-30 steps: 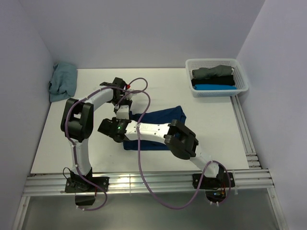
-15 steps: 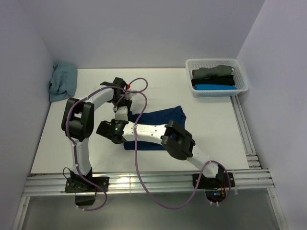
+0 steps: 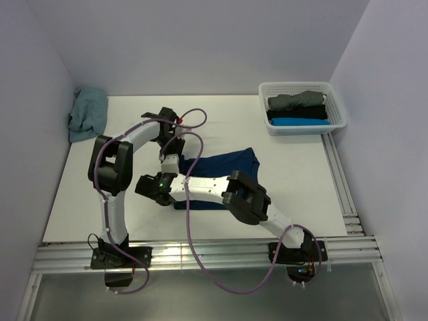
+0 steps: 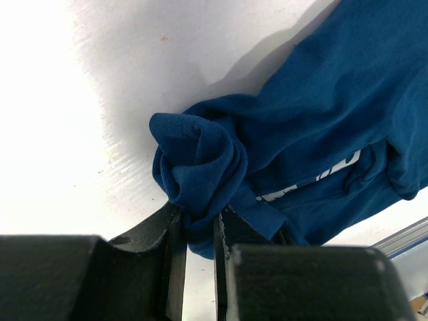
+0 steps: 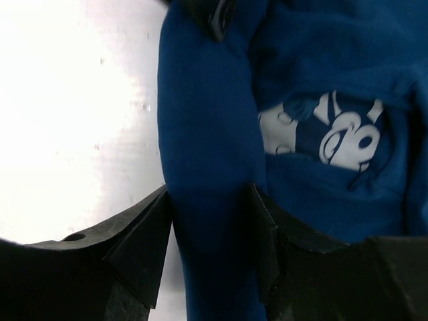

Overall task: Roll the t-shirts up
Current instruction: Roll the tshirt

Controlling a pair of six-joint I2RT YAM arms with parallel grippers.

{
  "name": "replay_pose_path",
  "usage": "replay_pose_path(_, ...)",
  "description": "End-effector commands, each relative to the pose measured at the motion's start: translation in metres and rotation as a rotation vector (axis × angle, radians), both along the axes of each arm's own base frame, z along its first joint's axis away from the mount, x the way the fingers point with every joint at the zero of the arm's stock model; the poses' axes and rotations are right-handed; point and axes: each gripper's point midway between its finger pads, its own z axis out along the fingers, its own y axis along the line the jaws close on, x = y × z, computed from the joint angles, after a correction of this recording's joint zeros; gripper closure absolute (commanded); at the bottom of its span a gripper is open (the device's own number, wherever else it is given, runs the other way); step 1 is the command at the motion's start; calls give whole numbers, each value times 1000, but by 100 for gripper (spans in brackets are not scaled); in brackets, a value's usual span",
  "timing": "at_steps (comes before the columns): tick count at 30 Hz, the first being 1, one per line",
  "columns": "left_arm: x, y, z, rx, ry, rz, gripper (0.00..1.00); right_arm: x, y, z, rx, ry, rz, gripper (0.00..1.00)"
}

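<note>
Navy t-shirt (image 4: 314, 134), white print (image 5: 334, 134) showing, crumpled; left pincer (image 4: 199, 234) nips bunched corner, right pincer (image 5: 210, 221) closing on thick rolled edge.

Matt navy cloth t-shirt (image 4: 314, 127), smooth white table (image 4: 73, 107)

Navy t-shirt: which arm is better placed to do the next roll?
Right, probably. The right gripper straddles the rolled edge of the navy t-shirt, while the left gripper only pinches a bunched corner.
</note>
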Motion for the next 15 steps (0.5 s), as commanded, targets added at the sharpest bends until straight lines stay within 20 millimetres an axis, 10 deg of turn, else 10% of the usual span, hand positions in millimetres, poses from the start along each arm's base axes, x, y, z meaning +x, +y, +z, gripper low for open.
replay_pose_path(1,17,-4,7,0,-53,9,85,-21,-4,-9,-23,48,4,45)
replay_pose_path(15,29,-9,22,-55,-85,20,63,-30,33,5,371,132,45,86)
